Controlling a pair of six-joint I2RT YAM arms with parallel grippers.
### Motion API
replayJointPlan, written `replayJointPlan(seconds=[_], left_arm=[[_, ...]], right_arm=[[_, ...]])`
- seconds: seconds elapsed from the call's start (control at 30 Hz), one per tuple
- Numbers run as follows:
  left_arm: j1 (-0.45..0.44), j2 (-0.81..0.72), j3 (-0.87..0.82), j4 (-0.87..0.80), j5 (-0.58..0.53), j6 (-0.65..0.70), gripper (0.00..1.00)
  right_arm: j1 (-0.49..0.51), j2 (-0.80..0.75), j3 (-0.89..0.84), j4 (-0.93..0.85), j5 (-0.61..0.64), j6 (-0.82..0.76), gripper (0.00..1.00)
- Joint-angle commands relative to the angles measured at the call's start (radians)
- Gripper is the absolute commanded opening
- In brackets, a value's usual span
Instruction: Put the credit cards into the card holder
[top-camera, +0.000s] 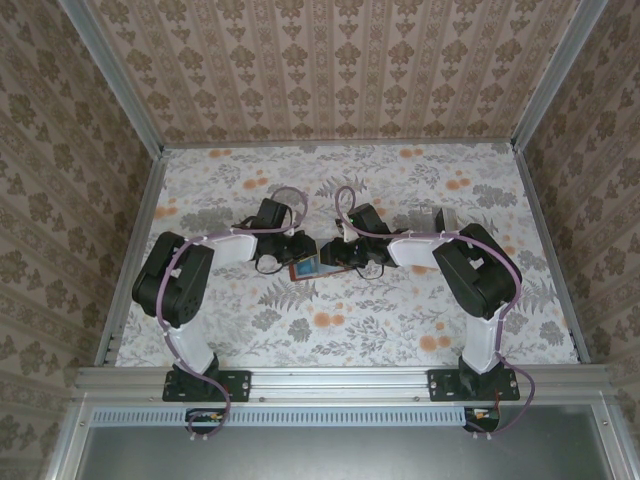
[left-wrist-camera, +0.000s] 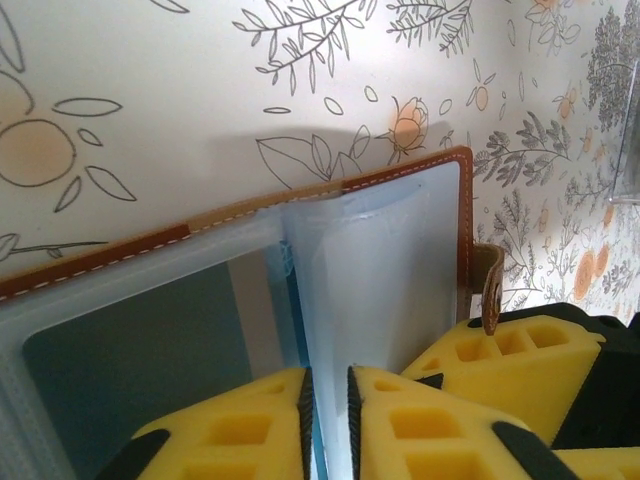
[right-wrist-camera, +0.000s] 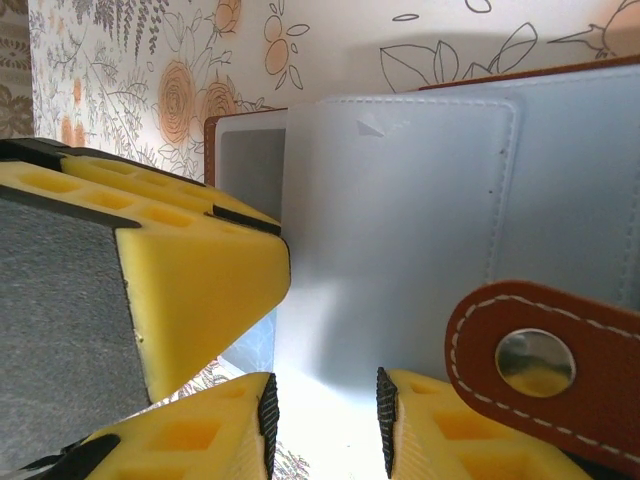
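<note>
The reddish-brown card holder (top-camera: 301, 270) lies open on the cloth between my two grippers. Its brown edge (left-wrist-camera: 120, 255) frames clear inner pockets. A grey-blue credit card (left-wrist-camera: 130, 360) sits behind the left pocket. My left gripper (left-wrist-camera: 328, 372) is closing on a pale inner sleeve (left-wrist-camera: 390, 260) that rises edge-on from its pads. My right gripper (right-wrist-camera: 322, 385) stands open over that same pale sleeve (right-wrist-camera: 390, 230), nothing pinched between its pads. The clasp tab (right-wrist-camera: 540, 360) rests on its right finger. From above, the left gripper (top-camera: 292, 258) and right gripper (top-camera: 340, 258) nearly touch.
A clear plastic piece (top-camera: 425, 215) lies on the flowered cloth (top-camera: 330, 330) behind the right arm. Patterned walls and metal rails (top-camera: 545, 240) close in the table. The right gripper's yellow fingers (left-wrist-camera: 520, 360) crowd the left gripper's side.
</note>
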Motion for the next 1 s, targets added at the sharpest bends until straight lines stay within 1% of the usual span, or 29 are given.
replayJointPlan(seconds=[0.0,0.13,0.2,0.3,0.43,0.53,0.77,0.97], left_arm=[[-0.009,0.008,0.024,0.011,0.022,0.007,0.15],[-0.009,0.007,0.029,0.007,0.033,0.018,0.03],[-0.009,0.001,0.024,0.000,0.032,0.027,0.00],[-0.004,-0.014,0.007,0.000,0.031,0.034,0.00],[0.011,-0.030,-0.023,0.022,0.046,0.029,0.00],[0.028,-0.037,-0.049,0.062,0.076,0.011,0.00],[0.041,-0.040,-0.070,0.083,0.111,0.008,0.00],[0.041,-0.039,-0.079,0.094,0.118,0.007,0.00]], right_arm=[[0.005,0.017,0.002,0.027,-0.021,0.005,0.35],[0.006,0.012,-0.003,0.026,-0.020,0.004,0.35],[0.006,0.001,-0.011,0.032,-0.017,0.002,0.35],[0.006,-0.083,-0.077,0.106,0.027,0.009,0.35],[0.003,-0.182,-0.081,0.008,0.108,-0.057,0.41],[-0.007,-0.209,-0.079,-0.047,0.127,-0.076,0.43],[-0.023,-0.208,-0.109,-0.035,0.124,-0.050,0.45],[-0.013,-0.149,-0.087,0.005,0.024,-0.031,0.47]])
